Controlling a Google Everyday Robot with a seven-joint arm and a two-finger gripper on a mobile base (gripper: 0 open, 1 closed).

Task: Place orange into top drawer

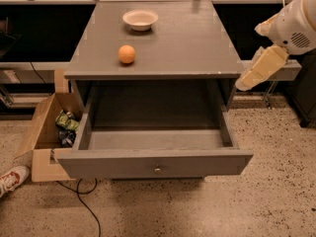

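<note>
Small round orange [127,54] sits on the grey worktop [197,38], upper centre-left of frame. Wide grey wooden top drawer [155,166] stands open. Gripper [253,75] is at the right edge, well apart from the fruit; it is fully open. Step looks like approach. Next move: reach left over the orange, then grasp.

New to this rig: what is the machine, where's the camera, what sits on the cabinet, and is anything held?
It is a mobile robot with one arm. The camera looks down at a grey cabinet from its front; where it is mounted is unknown. The arm comes in at the right, and its gripper hangs beside the cabinet's right edge, touching nothing, with no object seen in it. On the cabinet top lie the orange and, further back, a white bowl. The top drawer is pulled open and looks empty. A cardboard box and a shoe are on the floor at left.
</note>
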